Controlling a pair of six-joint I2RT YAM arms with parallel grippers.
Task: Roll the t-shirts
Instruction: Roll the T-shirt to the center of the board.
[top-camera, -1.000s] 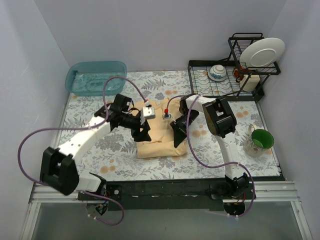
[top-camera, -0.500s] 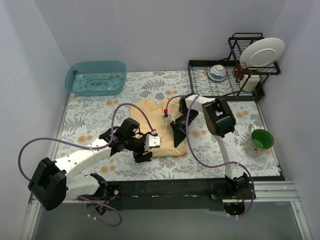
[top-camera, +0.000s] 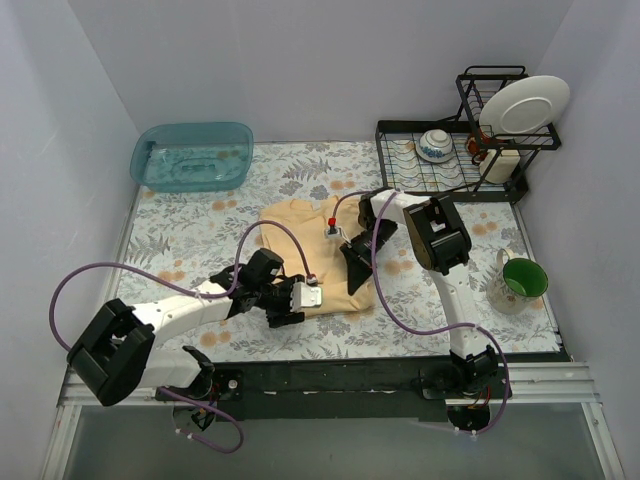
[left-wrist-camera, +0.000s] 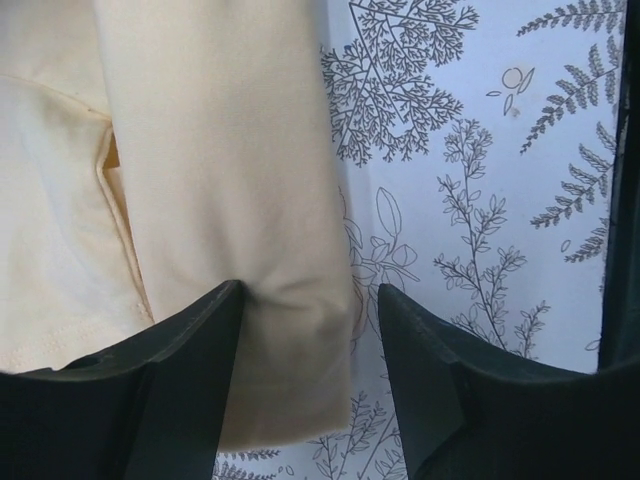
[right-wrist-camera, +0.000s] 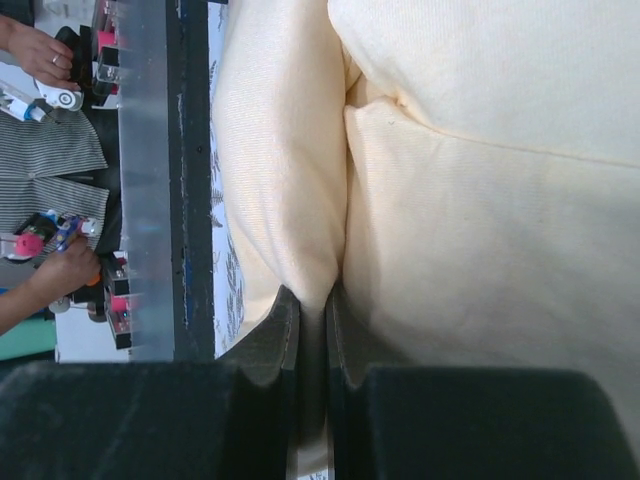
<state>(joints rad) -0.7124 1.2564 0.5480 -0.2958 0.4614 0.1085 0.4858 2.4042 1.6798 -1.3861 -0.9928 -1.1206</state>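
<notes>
T-shirt (top-camera: 305, 222): cream cloth, matt, fine knit ribs, soft creases. Table cover (top-camera: 180, 232): printed fern pattern, smooth, slight sheen. Bin (top-camera: 146, 160): translucent blue plastic, glossy. Dish rack (top-camera: 400, 127): black wire, prob. coated metal. Plate (top-camera: 525, 103): white, glossy, ceramic-looking. Mug (top-camera: 524, 279): green inside, glossy glaze. Fingers (left-wrist-camera: 190, 385) of left gripper (left-wrist-camera: 310, 330): black plastic, matt, smooth.

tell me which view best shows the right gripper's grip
Right wrist: close up, the right gripper is shut on a fold of the t-shirt. Top external shows it small and dark at the shirt's edge. Left wrist misses it.
</notes>
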